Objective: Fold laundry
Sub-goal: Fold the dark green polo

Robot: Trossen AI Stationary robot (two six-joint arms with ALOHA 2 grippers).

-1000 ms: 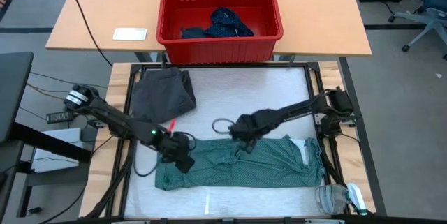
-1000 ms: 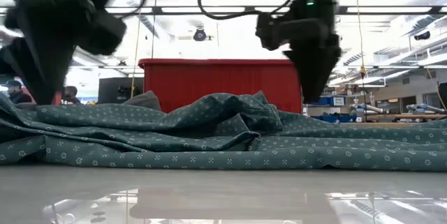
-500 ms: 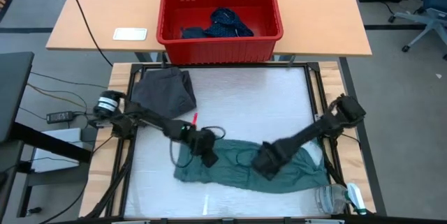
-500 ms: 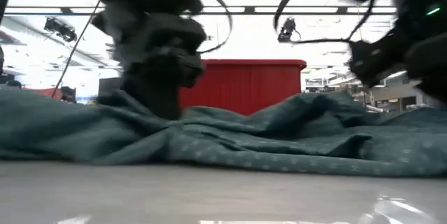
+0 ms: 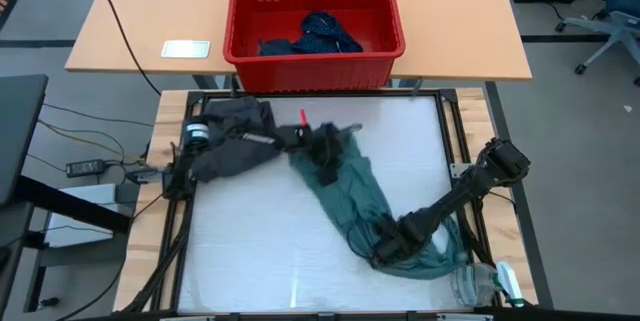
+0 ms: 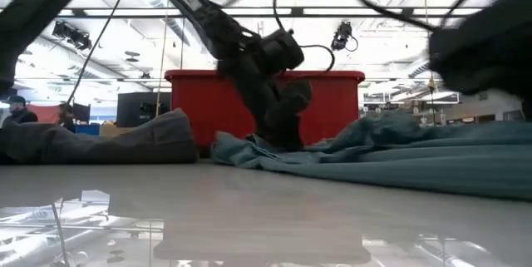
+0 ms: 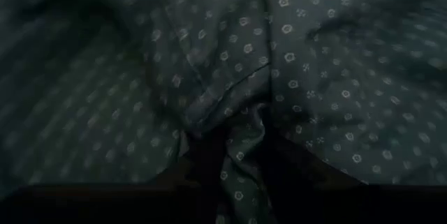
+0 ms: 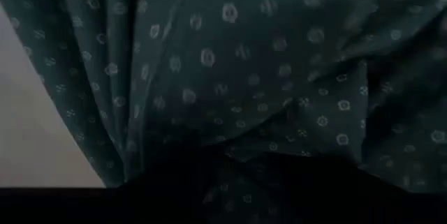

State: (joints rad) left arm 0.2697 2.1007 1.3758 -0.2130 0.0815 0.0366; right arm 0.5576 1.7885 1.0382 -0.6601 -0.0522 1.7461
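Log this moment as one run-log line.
stage: repositioning shirt | left gripper: shut on teal shirt, far end | right gripper: part open on teal shirt, near end | grey garment: far left

The counter (image 5: 390,141) has a shiny white top with a black frame and pale wood strips down both sides. Behind it stands a light brown wooden table (image 5: 130,31) with a red plastic basket (image 5: 390,36) and a small white card (image 5: 186,49) on it. The floor (image 5: 580,161) is grey. A rolling office chair (image 5: 610,21) stands in one corner. Long bright lights (image 6: 100,9) run across the ceiling of a big room.
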